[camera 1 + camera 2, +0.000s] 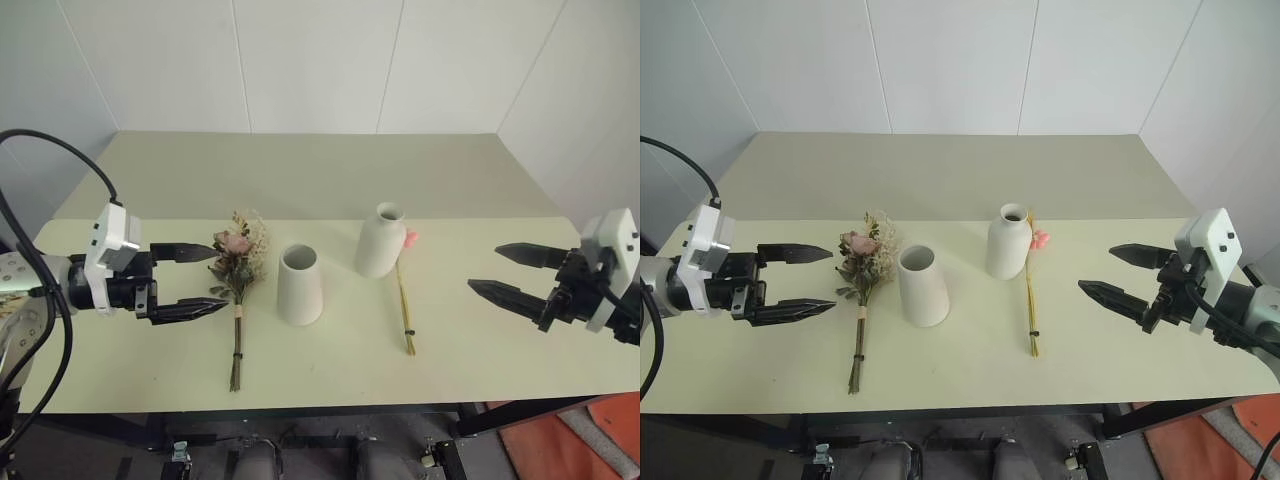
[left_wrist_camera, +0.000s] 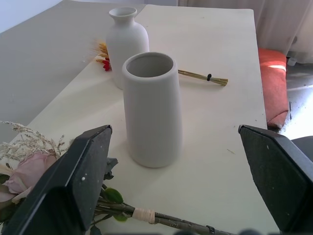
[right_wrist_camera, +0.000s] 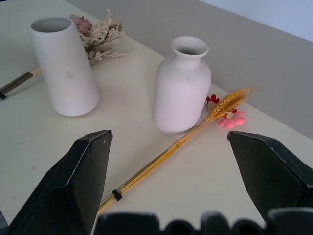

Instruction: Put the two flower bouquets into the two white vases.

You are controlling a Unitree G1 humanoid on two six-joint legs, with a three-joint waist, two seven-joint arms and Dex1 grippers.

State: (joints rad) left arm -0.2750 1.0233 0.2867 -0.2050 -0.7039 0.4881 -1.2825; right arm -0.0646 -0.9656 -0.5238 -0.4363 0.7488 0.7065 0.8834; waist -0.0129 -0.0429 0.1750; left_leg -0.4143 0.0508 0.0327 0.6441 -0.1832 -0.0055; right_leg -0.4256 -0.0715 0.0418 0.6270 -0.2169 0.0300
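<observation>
Tipping risk: we judged the narrow-necked vase [image 1: 380, 242], touching the wheat bunch [image 1: 405, 305], could topple during pickup.
Grippers: we saw left gripper [image 1: 200, 280] and right gripper [image 1: 505, 272] spread wide, empty.

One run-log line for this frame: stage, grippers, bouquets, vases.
stage: pre-grasp | left gripper: open | right gripper: open | bushy pink-rose bunch, slim yellow wheat bunch: lying on table | white cone vase, white bottle vase: upright, empty
</observation>
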